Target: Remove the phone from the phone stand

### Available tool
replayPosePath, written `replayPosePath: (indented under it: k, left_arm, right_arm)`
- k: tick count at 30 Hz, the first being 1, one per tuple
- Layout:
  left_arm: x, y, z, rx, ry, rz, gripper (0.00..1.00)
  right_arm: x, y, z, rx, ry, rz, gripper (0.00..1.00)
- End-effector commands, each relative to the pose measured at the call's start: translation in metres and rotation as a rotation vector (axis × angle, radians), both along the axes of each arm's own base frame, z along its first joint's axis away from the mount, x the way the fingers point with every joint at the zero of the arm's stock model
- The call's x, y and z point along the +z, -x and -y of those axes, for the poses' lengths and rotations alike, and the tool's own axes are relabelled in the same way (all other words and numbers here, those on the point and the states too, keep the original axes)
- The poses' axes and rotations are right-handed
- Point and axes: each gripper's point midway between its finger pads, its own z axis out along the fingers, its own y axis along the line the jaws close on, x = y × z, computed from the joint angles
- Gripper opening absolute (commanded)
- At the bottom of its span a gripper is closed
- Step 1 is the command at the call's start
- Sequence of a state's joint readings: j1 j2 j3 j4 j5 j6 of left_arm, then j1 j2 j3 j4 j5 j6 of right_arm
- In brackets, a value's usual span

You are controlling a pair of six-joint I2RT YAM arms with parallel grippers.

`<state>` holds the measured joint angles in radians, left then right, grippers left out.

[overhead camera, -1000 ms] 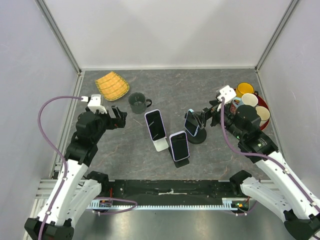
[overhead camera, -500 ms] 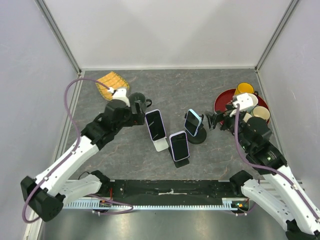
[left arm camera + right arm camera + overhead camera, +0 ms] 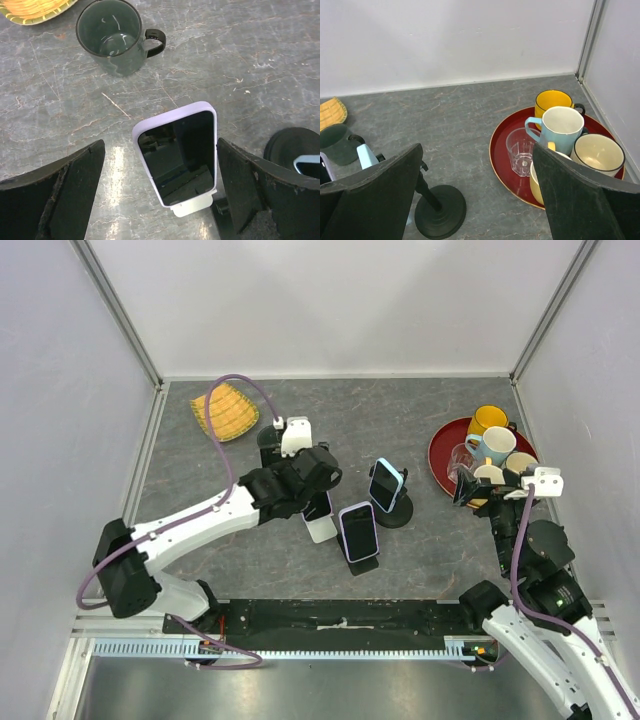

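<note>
Presently, phone [image 3: 177,150]: lavender case, dark screen facing up, leaning back on a white stand [image 3: 192,207] near the middle of the table [image 3: 420,410]; in the top view the left arm hides most of it.
left gripper [image 3: 160,146]: jaws spread wide, holding nothing; in its wrist view one finger shows at 9 o'clock of the phone and the other at 3 o'clock, both clear of the case.
second phone [image 3: 358,530]: propped on a black stand [image 3: 364,565], just at 4 o'clock of the white stand in the top view.
blue phone [image 3: 384,485]: clipped to a stand with a round black base [image 3: 397,516], at 2 o'clock of the second phone.
dark mug [image 3: 112,37]: upright, at 11 o'clock of the phone in the wrist view, handle toward 3 o'clock.
woven basket [image 3: 225,410]: at 10 o'clock of the dark mug in the top view, by the left wall.
right gripper [image 3: 477,150]: jaws wide, holding nothing; at 3 o'clock of the blue phone, well apart from all three phones.
red tray [image 3: 445,440]: at 12 o'clock of the right gripper; it carries a clear glass [image 3: 522,150], a yellow mug [image 3: 552,102], a light blue mug [image 3: 562,127] and a cream cup [image 3: 597,152].
</note>
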<state>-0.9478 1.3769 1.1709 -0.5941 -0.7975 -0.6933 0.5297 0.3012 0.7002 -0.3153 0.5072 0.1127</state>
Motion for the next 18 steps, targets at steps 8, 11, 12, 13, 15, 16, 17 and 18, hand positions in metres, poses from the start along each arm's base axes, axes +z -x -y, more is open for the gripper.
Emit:
replayPosePath:
  k: [8,11,12,13,15,16,17,18]
  left_arm:
    - [-0.008,-0.016,0.018,0.161,-0.003,0.100,0.98]
    - [-0.013,-0.018,0.018,0.176,-0.022,0.108,0.98]
    - [-0.015,-0.018,0.018,0.184,-0.023,0.109,0.98]
    - [-0.016,-0.018,0.017,0.187,-0.024,0.108,0.98]
    - [-0.022,-0.018,0.017,0.195,-0.025,0.104,0.98]
    - [-0.025,-0.018,0.016,0.197,-0.029,0.102,0.98]
    - [-0.027,-0.018,0.017,0.198,-0.029,0.099,0.98]
    - [-0.030,-0.017,0.016,0.200,-0.032,0.096,0.98]
  right_arm:
    - [0.000,0.003,0.002,-0.014,-0.021,0.032,0.98]
    - [-0.001,0.002,0.000,-0.009,-0.016,0.028,0.98]
    - [-0.001,0.001,-0.001,-0.006,-0.015,0.026,0.98]
    - [-0.001,0.001,-0.001,-0.006,-0.015,0.026,0.98]
    - [-0.001,0.001,-0.002,-0.003,-0.013,0.026,0.98]
    - [-0.002,0.001,-0.001,-0.005,-0.010,0.024,0.98]
    - [-0.002,0.001,-0.001,-0.005,-0.011,0.025,0.98]
    - [-0.002,0.001,-0.002,-0.003,-0.011,0.025,0.98]
